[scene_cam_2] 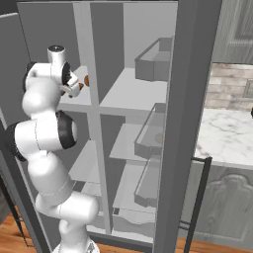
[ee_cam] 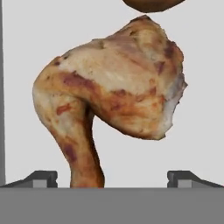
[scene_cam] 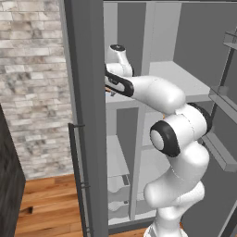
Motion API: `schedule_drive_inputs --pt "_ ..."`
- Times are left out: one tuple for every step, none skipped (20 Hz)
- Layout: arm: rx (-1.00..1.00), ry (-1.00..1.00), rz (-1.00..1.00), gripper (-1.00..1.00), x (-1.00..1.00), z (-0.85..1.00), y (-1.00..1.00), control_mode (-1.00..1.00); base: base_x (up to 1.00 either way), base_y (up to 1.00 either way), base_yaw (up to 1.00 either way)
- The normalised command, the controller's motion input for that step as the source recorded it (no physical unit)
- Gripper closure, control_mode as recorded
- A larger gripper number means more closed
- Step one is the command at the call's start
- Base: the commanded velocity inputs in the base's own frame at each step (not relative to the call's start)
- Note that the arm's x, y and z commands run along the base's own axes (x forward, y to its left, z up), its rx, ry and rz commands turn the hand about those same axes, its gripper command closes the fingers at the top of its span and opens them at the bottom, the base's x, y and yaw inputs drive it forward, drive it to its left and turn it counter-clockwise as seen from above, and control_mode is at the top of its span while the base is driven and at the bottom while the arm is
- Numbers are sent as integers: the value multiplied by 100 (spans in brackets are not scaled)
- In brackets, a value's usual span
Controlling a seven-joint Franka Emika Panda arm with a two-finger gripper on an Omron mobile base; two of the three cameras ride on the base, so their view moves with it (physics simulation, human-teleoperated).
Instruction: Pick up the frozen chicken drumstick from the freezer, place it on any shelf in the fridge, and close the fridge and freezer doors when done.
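Freezer (scene_cam: 115,152) shelf: drumstick (ee_cam: 113,96) between spread fingers (ee_cam: 43,178).

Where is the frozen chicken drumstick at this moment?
In the hand view the frozen chicken drumstick lies on a pale freezer shelf, directly ahead of the open gripper, with a darker brown lump just beyond it.

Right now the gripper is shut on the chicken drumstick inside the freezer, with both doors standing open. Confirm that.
Not quite: the gripper is open, not shut on the chicken drumstick. In the hand view its two fingertips stand wide apart on either side of the drumstick's thin end, touching nothing. The rest holds: the drumstick lies in the freezer and both doors stand open.
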Motion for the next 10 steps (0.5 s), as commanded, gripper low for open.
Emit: schedule_drive_inputs --pt "-8 10 0 -100 53 -41 0 -100 0 0 0" --pt "-9 13 0 -100 54 -50 0 -100 0 0 0" --pt "-10 13 0 -100 53 -51 3 -100 0 0 0" --pt "-11 13 0 -100 53 -56 3 -100 0 0 0" --pt "-11 14 0 100 51 -60 2 -100 0 0 0" --pt "-10 13 0 100 49 -61 0 -100 0 0 0" --pt "-9 15 0 100 49 -67 0 -100 0 0 0" --pt "-8 15 0 100 49 -74 0 -100 0 0 0" --pt "-8 15 0 100 46 -81 0 -100 0 0 0" --pt "-8 4 0 100 26 -84 0 -100 0 0 0"
